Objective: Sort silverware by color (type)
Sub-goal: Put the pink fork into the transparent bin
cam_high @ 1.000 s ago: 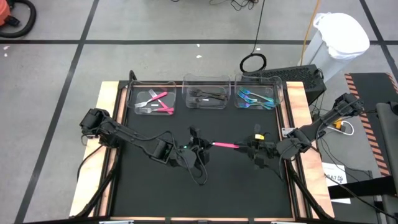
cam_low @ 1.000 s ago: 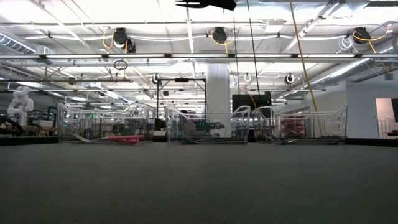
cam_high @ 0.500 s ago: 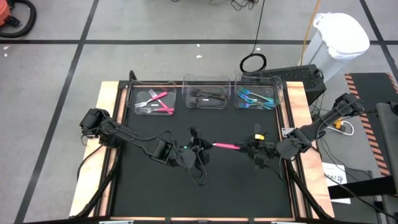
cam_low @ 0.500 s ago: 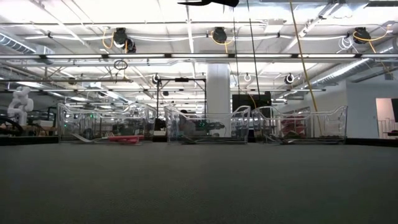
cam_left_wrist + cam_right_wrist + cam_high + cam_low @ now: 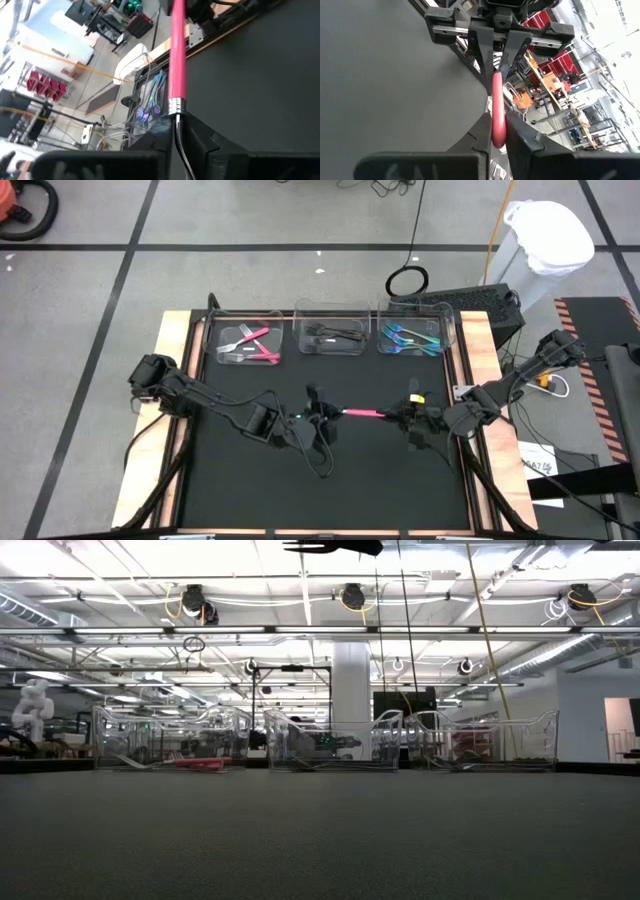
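Observation:
A pink-handled piece of silverware [image 5: 362, 413] hangs level over the middle of the black table, spanning the space between my two grippers. My left gripper [image 5: 326, 413] is shut on its silver end, and my right gripper [image 5: 400, 418] is shut on the pink handle's [image 5: 498, 107] free end. The head is hidden behind my left gripper's fingers. Three clear bins stand at the far edge: one with pink-handled silverware [image 5: 250, 342], one with black pieces [image 5: 333, 334], one with teal pieces [image 5: 410, 337]. My left gripper pinches the thin silver neck [image 5: 179, 131] just past the handle's metal collar between its two fingers. It comes level from the table's left, in line with the piece. The piece is lifted clear, handle pointing right. My right gripper pinches the handle's rounded free end [image 5: 498, 139] between its two fingers. It comes level from the table's right, in line with the handle. The handle runs straight on to my left gripper [image 5: 500, 67].
The bins [image 5: 330, 748] line the far edge. Bare black mat [image 5: 330, 490] lies under and in front of the arms. Wooden rails [image 5: 180, 380] frame the table, and cables [image 5: 320, 455] trail below my left arm.
My right gripper's fingers have stayed shut on the pink handle's free end. Both arms and the piece have kept their places.

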Motion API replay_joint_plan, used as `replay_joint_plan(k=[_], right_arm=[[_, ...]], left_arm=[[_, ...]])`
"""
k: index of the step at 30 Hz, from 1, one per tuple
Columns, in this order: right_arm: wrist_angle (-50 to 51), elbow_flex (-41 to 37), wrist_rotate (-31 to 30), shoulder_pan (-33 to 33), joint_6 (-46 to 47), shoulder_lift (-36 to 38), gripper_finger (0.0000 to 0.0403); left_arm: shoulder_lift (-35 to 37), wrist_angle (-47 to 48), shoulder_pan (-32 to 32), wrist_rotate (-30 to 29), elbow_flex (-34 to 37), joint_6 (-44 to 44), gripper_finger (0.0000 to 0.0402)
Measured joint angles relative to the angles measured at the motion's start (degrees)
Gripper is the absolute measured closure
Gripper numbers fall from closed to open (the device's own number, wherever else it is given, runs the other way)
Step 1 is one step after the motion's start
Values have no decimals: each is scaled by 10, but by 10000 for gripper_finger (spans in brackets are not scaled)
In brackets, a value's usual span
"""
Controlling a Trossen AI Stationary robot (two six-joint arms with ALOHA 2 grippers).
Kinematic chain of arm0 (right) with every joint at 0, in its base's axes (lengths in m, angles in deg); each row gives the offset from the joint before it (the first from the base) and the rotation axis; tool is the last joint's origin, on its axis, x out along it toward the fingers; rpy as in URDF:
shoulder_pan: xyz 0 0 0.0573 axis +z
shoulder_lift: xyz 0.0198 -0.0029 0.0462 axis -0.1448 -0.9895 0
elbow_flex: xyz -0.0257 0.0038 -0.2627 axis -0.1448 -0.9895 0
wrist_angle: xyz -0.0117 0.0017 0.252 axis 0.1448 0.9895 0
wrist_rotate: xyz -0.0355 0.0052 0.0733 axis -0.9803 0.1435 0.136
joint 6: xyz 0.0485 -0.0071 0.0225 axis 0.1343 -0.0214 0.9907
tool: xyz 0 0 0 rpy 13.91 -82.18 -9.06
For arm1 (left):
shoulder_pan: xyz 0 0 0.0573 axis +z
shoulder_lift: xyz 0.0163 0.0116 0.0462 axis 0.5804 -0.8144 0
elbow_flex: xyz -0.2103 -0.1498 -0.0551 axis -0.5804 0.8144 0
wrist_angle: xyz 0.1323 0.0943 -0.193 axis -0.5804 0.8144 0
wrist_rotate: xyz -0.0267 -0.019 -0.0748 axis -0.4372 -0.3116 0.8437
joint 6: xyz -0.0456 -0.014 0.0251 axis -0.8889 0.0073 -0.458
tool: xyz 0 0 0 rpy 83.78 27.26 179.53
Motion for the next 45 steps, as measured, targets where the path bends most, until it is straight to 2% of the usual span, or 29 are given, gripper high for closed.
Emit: replay_joint_plan(k=[5, 13, 18, 22, 29, 36, 39, 45], right_arm=[[5, 0, 1, 0, 1, 0, 375], [5, 0, 2, 0, 1, -1, 375], [4, 0, 0, 0, 1, -1, 375], [3, 0, -2, 0, 1, 0, 375], [3, 0, -3, 0, 2, 0, 375], [6, 0, -2, 0, 2, -1, 375], [5, 0, 0, 0, 2, -1, 375], [4, 0, 0, 0, 2, -1, 375]], left_arm=[[-5, 7, -2, 1, 0, 54, 319], [-13, -21, -2, -40, 0, 56, 215], [-13, -54, -2, -46, 0, 58, 168], [-13, -77, -2, -46, 0, 58, 151], [-13, -89, -2, -46, 0, 62, 148], [-33, -155, -2, -37, 0, 137, 146], [-47, -198, -1, -16, 0, 162, 131], [-70, -264, 4, -15, 0, 199, 90]])
